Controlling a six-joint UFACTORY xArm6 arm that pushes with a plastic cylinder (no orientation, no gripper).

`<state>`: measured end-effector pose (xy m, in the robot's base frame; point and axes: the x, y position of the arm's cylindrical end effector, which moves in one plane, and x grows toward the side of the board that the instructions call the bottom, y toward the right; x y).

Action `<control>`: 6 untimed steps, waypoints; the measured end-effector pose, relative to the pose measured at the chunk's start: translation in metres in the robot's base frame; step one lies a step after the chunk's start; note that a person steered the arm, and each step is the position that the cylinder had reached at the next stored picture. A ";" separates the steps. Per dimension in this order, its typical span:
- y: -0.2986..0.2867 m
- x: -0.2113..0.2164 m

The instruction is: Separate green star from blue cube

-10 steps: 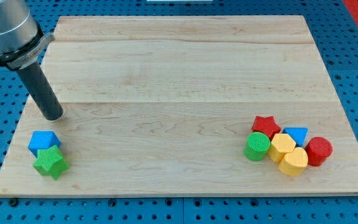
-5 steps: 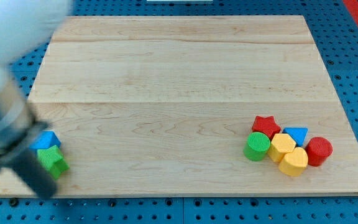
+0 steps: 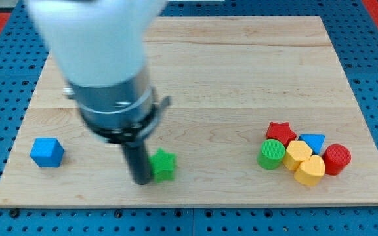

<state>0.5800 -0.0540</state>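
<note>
Wooden board (image 3: 241, 78), one camera view.

- My tip (image 3: 141, 181): near the board's bottom edge; rod blurred.
- Green star (image 3: 163, 164): touching the tip on its right.
- Blue cube (image 3: 46, 152): well to the tip's left, alone.
- Cluster far to the tip's right: red star (image 3: 280, 132), green cylinder (image 3: 272, 154), yellow hexagon (image 3: 298, 155), blue triangle (image 3: 313, 142), yellow heart (image 3: 310, 170), red cylinder (image 3: 337, 159), packed together.

Single camera, high oblique view, whole board (image 3: 195, 65) in frame.
Looks down toward 12 o'clock from the 6 o'clock edge; arm (image 3: 104, 65) close, blurred, entering from 11 o'clock.
</note>
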 end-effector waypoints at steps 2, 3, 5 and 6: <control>-0.153 0.038; -0.249 0.020; -0.192 -0.024; -0.163 -0.030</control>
